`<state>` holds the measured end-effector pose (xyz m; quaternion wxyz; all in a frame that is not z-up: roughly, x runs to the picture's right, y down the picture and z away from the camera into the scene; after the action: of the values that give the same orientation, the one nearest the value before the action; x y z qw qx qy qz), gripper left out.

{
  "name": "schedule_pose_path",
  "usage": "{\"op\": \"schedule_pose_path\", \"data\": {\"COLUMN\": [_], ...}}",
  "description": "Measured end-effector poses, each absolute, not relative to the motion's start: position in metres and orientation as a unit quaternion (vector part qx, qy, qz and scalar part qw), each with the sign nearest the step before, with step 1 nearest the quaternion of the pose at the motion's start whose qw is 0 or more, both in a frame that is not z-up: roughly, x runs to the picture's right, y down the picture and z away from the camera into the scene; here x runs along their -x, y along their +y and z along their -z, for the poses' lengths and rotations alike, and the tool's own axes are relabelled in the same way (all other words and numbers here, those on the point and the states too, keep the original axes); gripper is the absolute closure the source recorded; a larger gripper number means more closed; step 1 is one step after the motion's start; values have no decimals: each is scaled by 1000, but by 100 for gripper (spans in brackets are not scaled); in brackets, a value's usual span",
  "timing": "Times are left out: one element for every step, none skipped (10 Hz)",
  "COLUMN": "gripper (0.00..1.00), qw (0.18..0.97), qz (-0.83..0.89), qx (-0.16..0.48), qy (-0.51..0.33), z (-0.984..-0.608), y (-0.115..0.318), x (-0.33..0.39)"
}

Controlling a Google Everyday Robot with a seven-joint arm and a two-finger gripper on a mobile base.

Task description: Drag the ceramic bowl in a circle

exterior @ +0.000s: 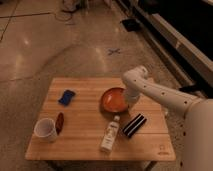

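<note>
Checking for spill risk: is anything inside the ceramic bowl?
The ceramic bowl looks empty across its visible orange interior. The gripper sits at its right rim and covers that edge, so that part cannot be checked.

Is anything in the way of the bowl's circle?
Nothing separates the gripper from the ceramic bowl; it sits at the bowl's rim, picture right. A wide loop toward the camera could meet the bottle and striped black object.

ceramic bowl: on wooden table, right of centre | gripper: at bowl's right rim
</note>
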<state>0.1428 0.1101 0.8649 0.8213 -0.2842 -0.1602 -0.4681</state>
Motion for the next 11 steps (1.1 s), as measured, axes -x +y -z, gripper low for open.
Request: {"op": "schedule_pose_path", "data": {"gripper": [100,100,100,100,100,100,100,100,100,100,100], "qw": [805,793,781,772,758,746,737,723,716,711,708], "qz": [491,508,521,533,550,564,575,591,600,606,613], "qx": [283,281,279,272,264,256,249,237,230,224,216], "qy": [-173,-186,-200,-215,-232,-245,-254,-266,-272,-276,-277], "z": [-851,-838,-828,-821,-814,-811,-810,-810,-814,-818,-828], "y": [120,129,136,143,150,155,158,160,158,155,146], "x": [-136,-128,-114,-98,-76,-56,-40,-13,3,19,36]}}
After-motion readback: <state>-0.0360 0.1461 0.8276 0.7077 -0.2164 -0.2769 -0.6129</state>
